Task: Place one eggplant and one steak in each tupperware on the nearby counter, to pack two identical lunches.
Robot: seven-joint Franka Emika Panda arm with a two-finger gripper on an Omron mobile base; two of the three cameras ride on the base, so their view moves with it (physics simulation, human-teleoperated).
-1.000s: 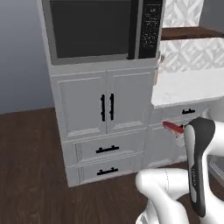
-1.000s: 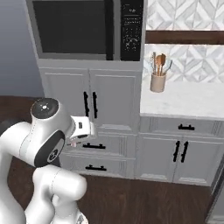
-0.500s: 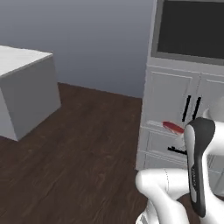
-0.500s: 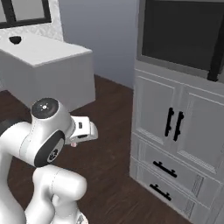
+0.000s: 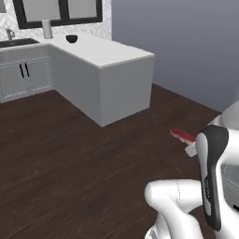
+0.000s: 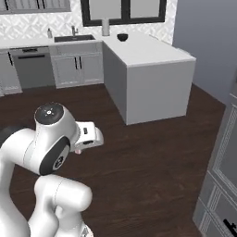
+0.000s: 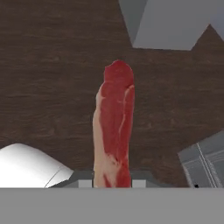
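**Steak in transit across the kitchen**

Dark wood flooring spreads under the robot, with a white peninsula counter (image 5: 105, 51) at the left and centre of the base views, a small dark bowl (image 5: 71, 38) on its far end near the sink wall. No tupperware shows on it from here. Further right, the gripper (image 5: 186, 142) is clamped shut on the steak (image 7: 114, 127), held above the floor and well apart from the counter. The steak is a long, thin slab seen edge-on: deep red meat with a pale fat strip along one side, jutting out past the fingertips. Judging by this, the carry step is in hand; next the base must reach the trays so the arm can lower the steak into one.
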